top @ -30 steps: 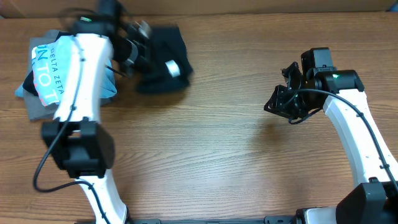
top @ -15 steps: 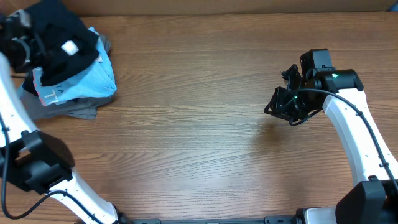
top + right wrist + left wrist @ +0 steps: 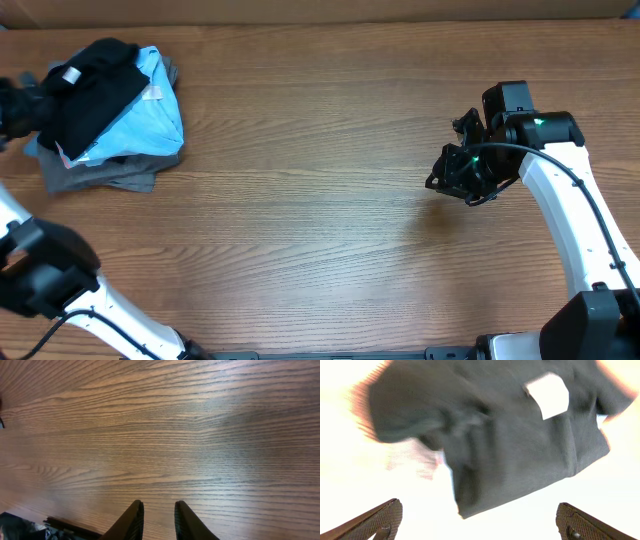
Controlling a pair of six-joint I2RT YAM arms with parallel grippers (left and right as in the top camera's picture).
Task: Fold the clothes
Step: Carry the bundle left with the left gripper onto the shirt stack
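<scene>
Lying atop pile: black T-shirt (image 3: 88,88)

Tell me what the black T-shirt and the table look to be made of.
The black T-shirt: soft matte knit, probably cotton jersey; it slumps in creases on the pile and carries a small white label. The table: wood or wood-look laminate, with brown grain lines and a faint sheen.

Found no readable text anywhere. Noted a small white rectangular label (image 3: 546,395) on the soft black fabric T-shirt (image 3: 520,445), apparently blank, though blurred in the left wrist view.
</scene>
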